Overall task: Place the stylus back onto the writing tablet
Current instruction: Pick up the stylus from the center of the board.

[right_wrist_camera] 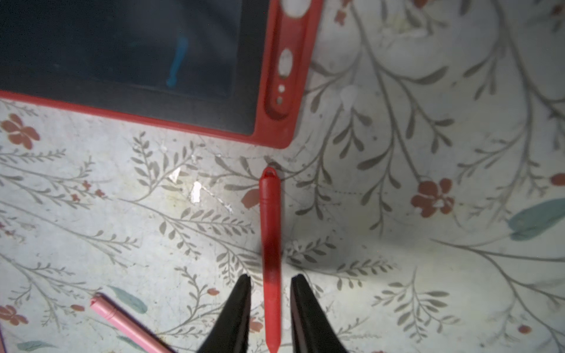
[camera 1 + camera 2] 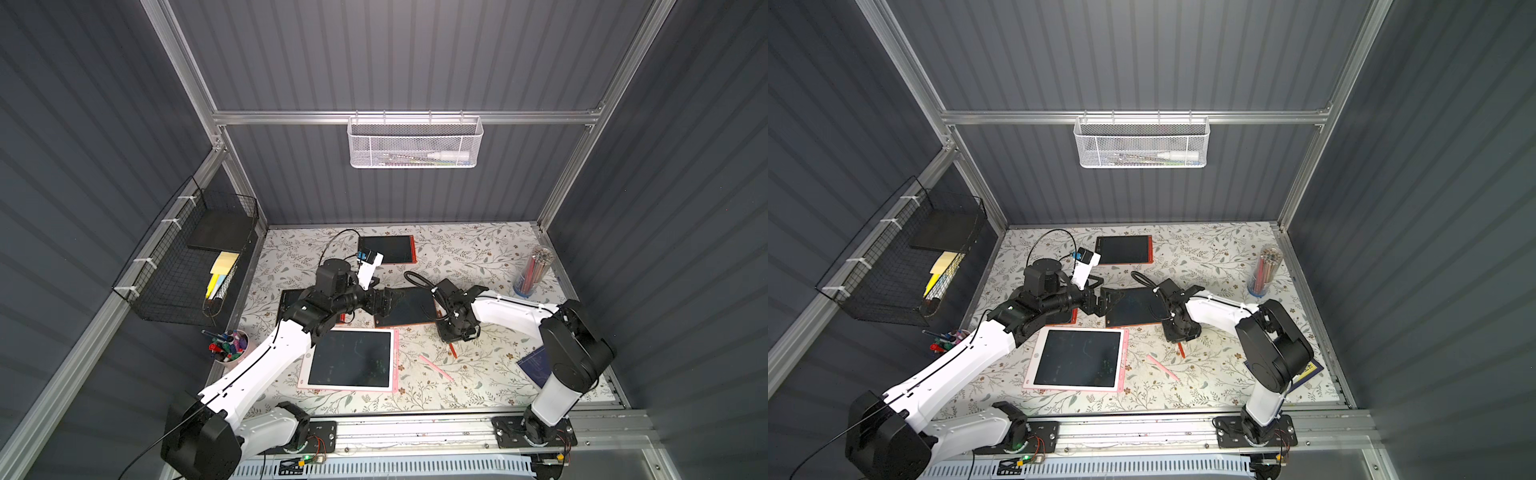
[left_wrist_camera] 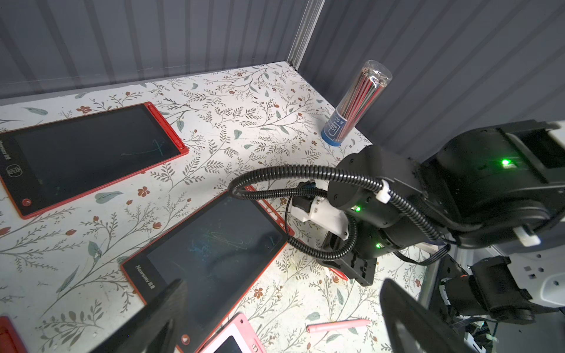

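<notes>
The floral table (image 2: 478, 253) carries the middle red writing tablet (image 2: 409, 309), lying flat. The left gripper (image 2: 385, 300) hovers over one end of it, jaws spread wide and empty. The right gripper (image 1: 270, 279) is slightly parted and straddles the red stylus (image 1: 269, 207) without pinching it. The stylus lies on the table just off the tablet's corner.

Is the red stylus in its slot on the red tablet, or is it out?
Out. The red stylus lies on the table; the slot of the red tablet is empty.
</notes>
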### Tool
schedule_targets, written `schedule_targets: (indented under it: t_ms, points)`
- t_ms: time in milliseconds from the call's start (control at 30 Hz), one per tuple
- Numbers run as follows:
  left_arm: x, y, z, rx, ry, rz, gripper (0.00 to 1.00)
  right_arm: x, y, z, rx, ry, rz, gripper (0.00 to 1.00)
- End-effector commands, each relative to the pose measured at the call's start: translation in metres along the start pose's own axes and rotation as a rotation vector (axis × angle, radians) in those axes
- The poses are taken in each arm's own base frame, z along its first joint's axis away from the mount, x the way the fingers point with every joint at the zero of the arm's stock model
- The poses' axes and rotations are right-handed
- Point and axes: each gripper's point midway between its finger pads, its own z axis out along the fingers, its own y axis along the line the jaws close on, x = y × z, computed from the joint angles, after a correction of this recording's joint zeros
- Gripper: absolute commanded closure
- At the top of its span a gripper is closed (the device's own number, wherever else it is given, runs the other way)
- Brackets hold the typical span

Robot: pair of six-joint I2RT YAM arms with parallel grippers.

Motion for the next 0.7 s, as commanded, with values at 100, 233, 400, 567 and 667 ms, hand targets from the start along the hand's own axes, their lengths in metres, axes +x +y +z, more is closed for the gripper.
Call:
schedule_targets:
  t_ms: [100, 233, 400, 567, 667]
  points:
    - [-0.003, -0.005, -0.004, 0.018, -0.026, 0.008, 0.01, -0.005, -0.007, 0.005, 0.069, 0.004, -0.007, 0.73]
    - [-0.003, -0.004, -0.003, 0.015, -0.026, 0.011, 0.01, -0.010, -0.004, 0.010, 0.067, 0.011, -0.019, 0.73]
    - [-0.002, -0.004, -0.003, 0.017, -0.026, 0.010, 0.01, -0.013, -0.003, 0.016, 0.069, 0.017, -0.033, 0.75]
    - [-0.001, -0.005, -0.002, 0.027, -0.031, 0.004, 0.01, -0.011, -0.004, 0.021, 0.074, 0.028, -0.034, 0.79]
    - [0.000, -0.005, -0.002, 0.029, -0.030, 0.002, 0.01, -0.010, -0.005, 0.022, 0.077, 0.027, -0.033, 0.80]
